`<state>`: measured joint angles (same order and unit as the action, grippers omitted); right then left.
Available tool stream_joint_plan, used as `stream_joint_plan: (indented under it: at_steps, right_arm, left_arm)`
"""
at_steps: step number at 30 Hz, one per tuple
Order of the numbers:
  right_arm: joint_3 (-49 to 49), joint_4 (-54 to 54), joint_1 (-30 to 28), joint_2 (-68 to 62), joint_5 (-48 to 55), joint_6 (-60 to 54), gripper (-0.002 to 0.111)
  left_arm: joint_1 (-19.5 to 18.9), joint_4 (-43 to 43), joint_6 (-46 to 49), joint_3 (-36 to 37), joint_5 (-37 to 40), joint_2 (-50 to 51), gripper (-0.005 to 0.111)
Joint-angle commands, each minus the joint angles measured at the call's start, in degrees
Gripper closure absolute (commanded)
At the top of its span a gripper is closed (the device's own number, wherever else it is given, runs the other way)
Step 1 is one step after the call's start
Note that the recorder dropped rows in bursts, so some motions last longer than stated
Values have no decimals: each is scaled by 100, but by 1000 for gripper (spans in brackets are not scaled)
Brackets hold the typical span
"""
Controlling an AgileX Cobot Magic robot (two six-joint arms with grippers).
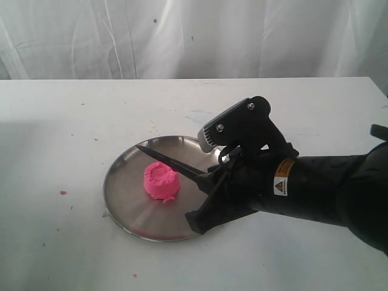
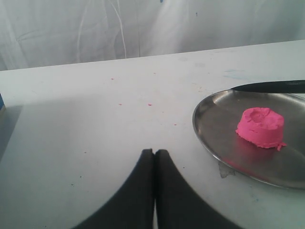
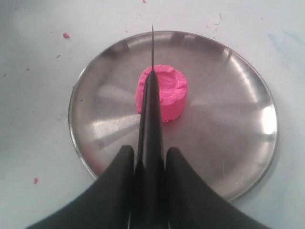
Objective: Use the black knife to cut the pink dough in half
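The right pincer (image 1: 213, 177), at lower right of the exterior view, is gripping the black knife (image 1: 170, 160) by its handle, closed tight for control. The blade is pointing up-left above the pink dough (image 1: 160, 182), which is sitting uncut at the centre of the steel plate (image 1: 121, 200) on the table (image 1: 60, 121). The left pincer (image 2: 154, 160) is resting closed and empty.

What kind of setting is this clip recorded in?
Probably a lab or staged test bench, not a kitchen: a plain white table flecked with pink crumbs, a white draped sheet as backdrop, and a steel plate with pink dough on it.
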<state>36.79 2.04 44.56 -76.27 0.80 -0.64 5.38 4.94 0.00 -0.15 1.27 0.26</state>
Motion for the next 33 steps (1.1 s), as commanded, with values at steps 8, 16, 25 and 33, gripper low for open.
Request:
stream_joint_plan:
  at_steps: [8,16,25,33]
  right_arm:
    - [-16,-30,-9,1,-206,64,108]
    - [-16,104,-9,1,-255,64,108]
    - [-16,104,-9,1,-235,64,108]
    - [-16,104,-9,11,-258,64,108]
  left_arm:
    - [-8,250,-934,15,-326,-26,107]
    - [-8,-784,-4397,-15,-2667,-26,107]
    - [-8,-10339,-12122,-1847,-3103,1428,107]
    - [-8,-10266,-11533,-2543,-3318,4016,107]
